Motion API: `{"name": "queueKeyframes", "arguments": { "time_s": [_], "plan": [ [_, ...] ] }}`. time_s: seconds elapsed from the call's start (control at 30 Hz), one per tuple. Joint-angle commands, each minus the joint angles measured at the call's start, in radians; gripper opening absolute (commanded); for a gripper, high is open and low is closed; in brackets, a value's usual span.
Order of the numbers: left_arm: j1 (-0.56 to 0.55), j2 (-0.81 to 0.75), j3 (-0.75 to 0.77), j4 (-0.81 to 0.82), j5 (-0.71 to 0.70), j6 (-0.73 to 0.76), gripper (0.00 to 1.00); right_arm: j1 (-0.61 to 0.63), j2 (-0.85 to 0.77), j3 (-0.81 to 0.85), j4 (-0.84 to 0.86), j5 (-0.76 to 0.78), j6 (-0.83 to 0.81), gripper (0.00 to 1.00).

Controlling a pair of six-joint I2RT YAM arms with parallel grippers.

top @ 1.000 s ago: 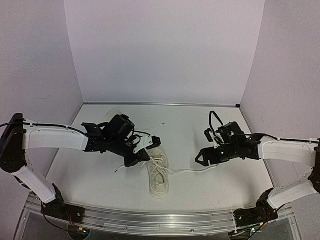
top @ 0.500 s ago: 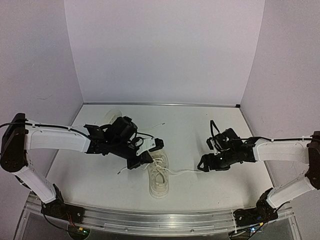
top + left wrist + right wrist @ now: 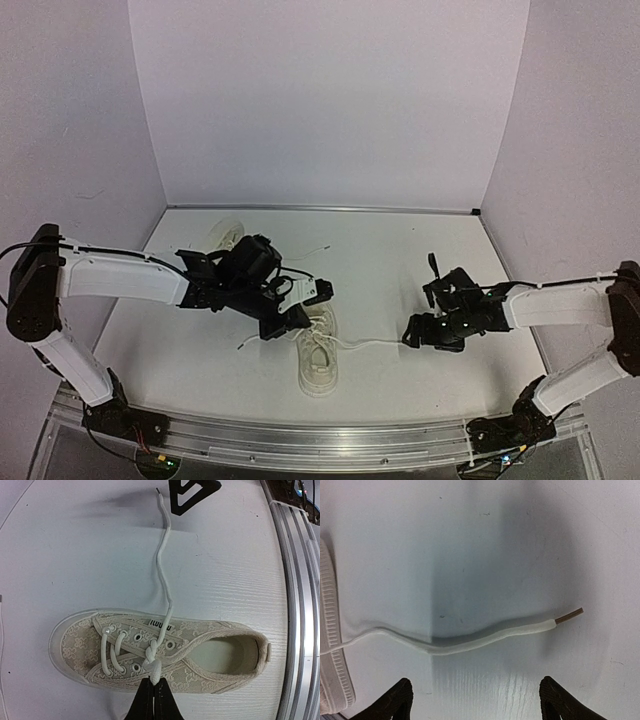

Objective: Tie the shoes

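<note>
While sole-down, shoe [image 3: 320, 368] toe-far, heel-near.

A white, faintly wood-grained worktop [image 3: 400, 260] carries everything. A ribbed aluminium rail [image 3: 330, 440] runs along its near edge, and a thin metal strip [image 3: 330, 208] lines its far edge. Plain pale-lilac walls [image 3: 330, 100] enclose the far, left and right edges.

Counter [image 3: 400, 250] bare at back centre and right (widest passage). Shoe [image 3: 318, 352] blocks near centre; left hand [image 3: 153, 687] sits right over it, clamped on its lace [image 3: 156, 669]. Lace end [image 3: 485, 636] lies flat under the spread right hand [image 3: 476, 697], low obstacle. Second shoe [image 3: 229, 234] at back left, behind left arm [image 3: 120, 280]. Walls [image 3: 330, 100] close three sides.
</note>
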Motion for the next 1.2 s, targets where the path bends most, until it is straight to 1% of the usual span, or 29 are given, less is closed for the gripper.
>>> {"name": "queueKeyframes", "arguments": {
  "time_s": [0.0,0.17,0.27,0.4,0.5,0.57,0.7,0.77,0.8,0.87,0.9,0.93,1.03,1.17],
  "plan": [
    [-0.014,0.009,0.067,0.027,-0.004,0.018,0.00,-0.004,0.112,0.067,0.042,0.054,0.001,0.80],
    [-0.020,0.014,0.083,0.014,-0.015,0.033,0.00,-0.004,0.207,0.138,0.064,0.055,-0.014,0.76],
    [-0.023,0.016,0.085,0.012,-0.020,0.040,0.00,-0.003,0.269,0.196,0.065,0.049,-0.035,0.73],
    [-0.024,0.014,0.082,0.016,-0.021,0.045,0.00,-0.001,0.353,0.268,0.056,0.053,-0.083,0.65],
    [-0.025,0.008,0.076,0.024,-0.026,0.044,0.00,0.017,0.410,0.313,0.016,0.113,-0.130,0.59],
    [-0.025,0.005,0.073,0.026,-0.026,0.043,0.00,0.026,0.435,0.318,-0.002,0.151,-0.144,0.54],
    [-0.024,-0.003,0.068,0.028,-0.028,0.044,0.00,0.041,0.439,0.285,-0.008,0.168,-0.139,0.48],
    [-0.024,-0.004,0.064,0.032,-0.033,0.046,0.00,0.045,0.432,0.263,0.000,0.168,-0.136,0.40],
    [-0.024,-0.005,0.061,0.036,-0.035,0.047,0.00,0.045,0.430,0.255,0.006,0.165,-0.137,0.35],
    [-0.024,-0.008,0.054,0.043,-0.037,0.052,0.00,0.046,0.431,0.251,0.015,0.158,-0.138,0.18],
    [-0.025,-0.010,0.050,0.046,-0.037,0.056,0.00,0.046,0.433,0.253,0.019,0.154,-0.142,0.07],
    [-0.025,-0.013,0.044,0.051,-0.037,0.061,0.00,0.045,0.434,0.262,0.020,0.148,-0.145,0.00],
    [-0.025,-0.028,0.016,0.073,-0.038,0.079,0.00,0.045,0.415,0.311,0.021,0.114,-0.165,0.00],
    [-0.027,-0.054,-0.032,0.130,-0.040,0.104,0.00,0.045,0.335,0.403,0.021,0.058,-0.187,0.00]
  ]
}}
